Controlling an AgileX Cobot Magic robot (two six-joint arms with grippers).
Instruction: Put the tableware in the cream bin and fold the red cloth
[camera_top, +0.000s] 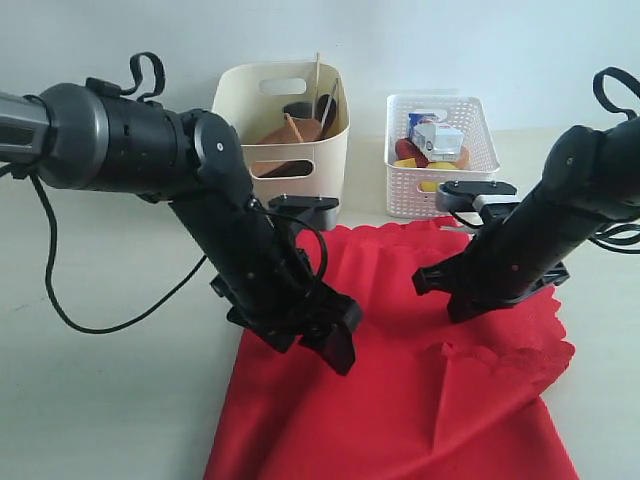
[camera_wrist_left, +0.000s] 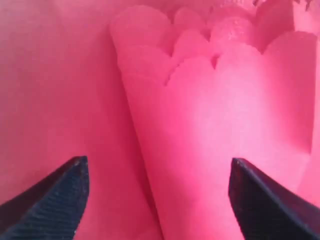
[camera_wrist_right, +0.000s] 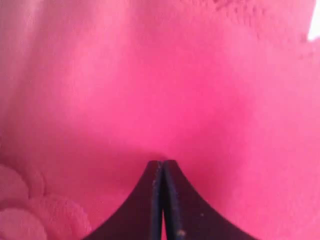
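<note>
The cloth (camera_top: 400, 400) lies spread on the tabletop (camera_top: 100, 400), near and centre. Behind its far edge the bin (camera_top: 330, 150) stands left, holding the plate (camera_top: 290, 130) and chopsticks (camera_top: 318, 75); the basket (camera_top: 440, 190) stands to its right.

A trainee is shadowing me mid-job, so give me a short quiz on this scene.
1. True or false: the left claw stands open over the red cloth.
2. Where is the wooden plate? A) in the cream bin B) on the red cloth C) in the white lattice basket
3. Fill in: the right claw has its jaws ____.
Key: 1 true; 2 A; 3 shut.
</note>
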